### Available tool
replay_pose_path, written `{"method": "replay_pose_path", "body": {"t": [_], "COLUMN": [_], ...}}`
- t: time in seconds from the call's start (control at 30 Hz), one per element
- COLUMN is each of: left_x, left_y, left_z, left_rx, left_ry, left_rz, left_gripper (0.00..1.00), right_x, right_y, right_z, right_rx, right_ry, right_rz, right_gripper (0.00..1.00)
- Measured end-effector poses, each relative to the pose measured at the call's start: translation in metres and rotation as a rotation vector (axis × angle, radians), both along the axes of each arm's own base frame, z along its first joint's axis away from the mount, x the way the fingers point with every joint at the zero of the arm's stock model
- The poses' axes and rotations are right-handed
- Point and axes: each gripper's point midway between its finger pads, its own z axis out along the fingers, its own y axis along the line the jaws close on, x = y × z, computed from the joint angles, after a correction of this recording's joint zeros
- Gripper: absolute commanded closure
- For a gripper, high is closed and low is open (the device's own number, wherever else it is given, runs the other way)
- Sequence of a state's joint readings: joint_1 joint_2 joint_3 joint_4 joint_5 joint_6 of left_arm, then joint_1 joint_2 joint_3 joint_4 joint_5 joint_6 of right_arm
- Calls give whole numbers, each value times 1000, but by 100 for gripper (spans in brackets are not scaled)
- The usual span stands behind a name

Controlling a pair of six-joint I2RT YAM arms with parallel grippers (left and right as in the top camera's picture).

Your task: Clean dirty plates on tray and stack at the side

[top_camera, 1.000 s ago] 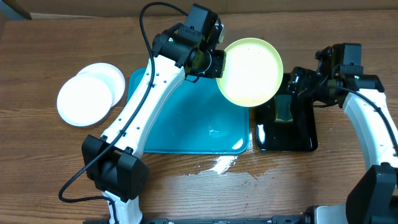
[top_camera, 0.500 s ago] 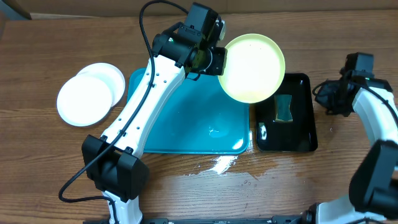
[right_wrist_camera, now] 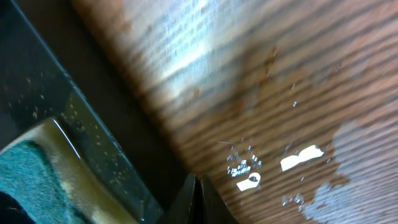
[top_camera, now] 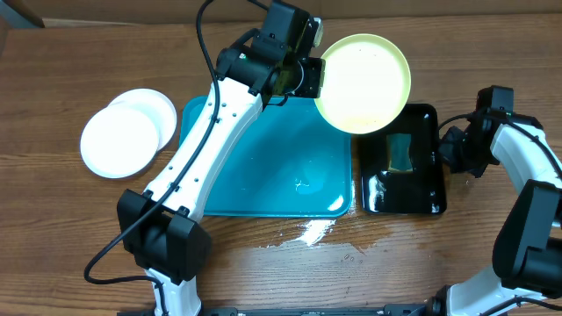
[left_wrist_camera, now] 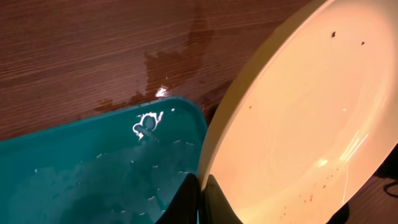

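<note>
Above the far right corner of the tray (top_camera: 263, 167), we see the left fingers (left_wrist_camera: 186, 204) clamped on the rim of the pale yellow-green plate (top_camera: 364, 81), which is off the table (top_camera: 70, 219), tilted, w/ small dark specks on it. Two white plates (top_camera: 123, 139) lie overlapped left of the tray. The right fingers (right_wrist_camera: 188, 198) are pressed together, empty, just beside the black tray (top_camera: 426, 202) w/ a sponge (top_camera: 400, 154) in it.

Three plates: two white plates (top_camera: 118, 145) and one pale yellow-green plate (top_camera: 364, 83). Two trays: one turquoise tray (top_camera: 272, 175) and one black tray (top_camera: 432, 189). One green sponge (top_camera: 400, 154). Two robot arms: left arm (top_camera: 206, 132), right arm (top_camera: 522, 158).
</note>
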State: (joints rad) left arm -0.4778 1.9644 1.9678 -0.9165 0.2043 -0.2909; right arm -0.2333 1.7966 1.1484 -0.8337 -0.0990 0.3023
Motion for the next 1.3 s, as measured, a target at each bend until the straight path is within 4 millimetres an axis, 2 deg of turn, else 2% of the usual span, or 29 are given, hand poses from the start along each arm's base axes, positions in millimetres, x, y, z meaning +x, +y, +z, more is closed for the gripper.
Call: {"method": "replay_pose_path", "body": {"t": [0.3, 0.47, 0.63, 0.8, 1.07, 1.17, 1.3], "left_x": [0, 2, 5, 7, -8, -9, -5], "left_y": [-19, -23, -23, -29, -61, -65, -60], "left_z": [-9, -14, -23, -22, -16, -12, -5], "left_rx": [-5, -5, 27, 114, 257, 303, 382], "left_ry": [-6, -5, -9, -92, -234, -281, -347], "left_rz": [-31, -36, -39, -69, -108, -84, -22], "left_gripper": [96, 96, 96, 96, 96, 96, 96], "right_x": [-1, 3, 5, 8, 9, 9, 9], "right_y": [17, 19, 18, 17, 14, 13, 13], "right_z": [0, 1, 1, 2, 1, 1, 1], "right_rx": [91, 104, 98, 95, 80, 76, 75], "right_ry": [-11, -32, -40, -52, -55, -55, -56], "right_rz": [42, 54, 55, 56, 56, 54, 56], "right_gripper": [96, 91, 90, 88, 70, 63, 50]}}
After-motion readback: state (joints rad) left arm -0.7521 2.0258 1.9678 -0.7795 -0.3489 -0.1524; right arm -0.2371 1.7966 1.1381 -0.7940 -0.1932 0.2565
